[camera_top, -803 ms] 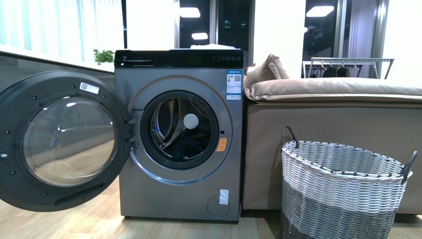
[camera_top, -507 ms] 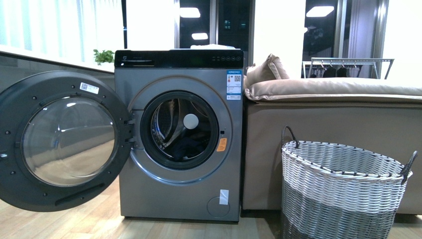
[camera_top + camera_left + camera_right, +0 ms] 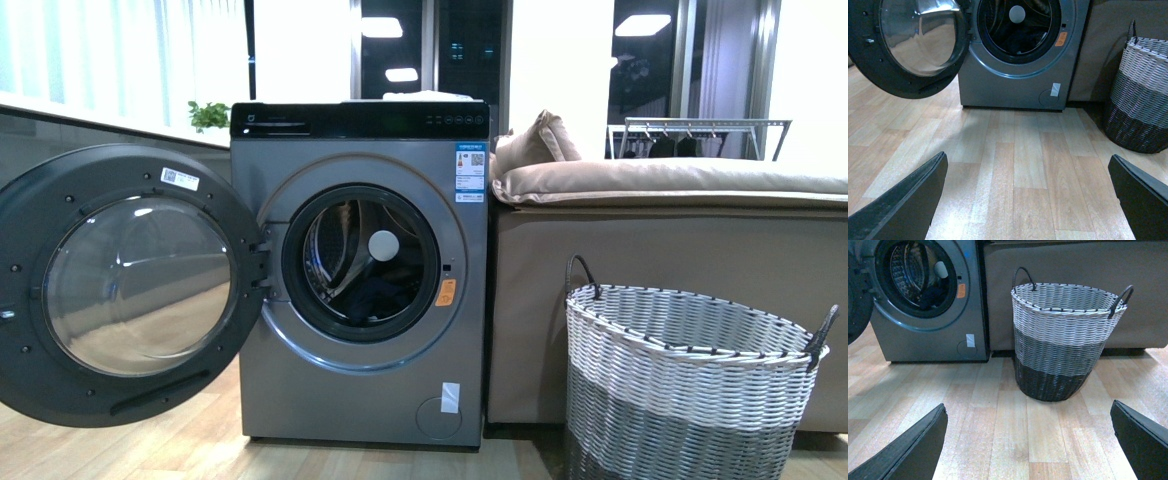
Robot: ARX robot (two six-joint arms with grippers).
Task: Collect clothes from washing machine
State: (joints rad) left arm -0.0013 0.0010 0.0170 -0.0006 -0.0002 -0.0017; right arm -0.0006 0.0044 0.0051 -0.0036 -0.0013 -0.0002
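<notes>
The silver-grey washing machine (image 3: 360,280) stands on the wood floor with its round glass door (image 3: 130,285) swung open to the left. Dark clothes (image 3: 378,298) lie low in the steel drum. They also show in the left wrist view (image 3: 1023,42) and the right wrist view (image 3: 930,297). Neither arm shows in the front view. My left gripper (image 3: 1028,200) is open and empty over bare floor, well short of the machine (image 3: 1018,80). My right gripper (image 3: 1028,440) is open and empty over the floor, short of the basket.
A grey-and-white woven basket (image 3: 690,380) with black handles stands right of the machine, in front of a beige sofa (image 3: 660,290); it fills the middle of the right wrist view (image 3: 1065,340). The open door juts out at the left (image 3: 913,45).
The front view has shifted very slightly; the scene sits a touch lower in the picture. Nothing else has moved.
</notes>
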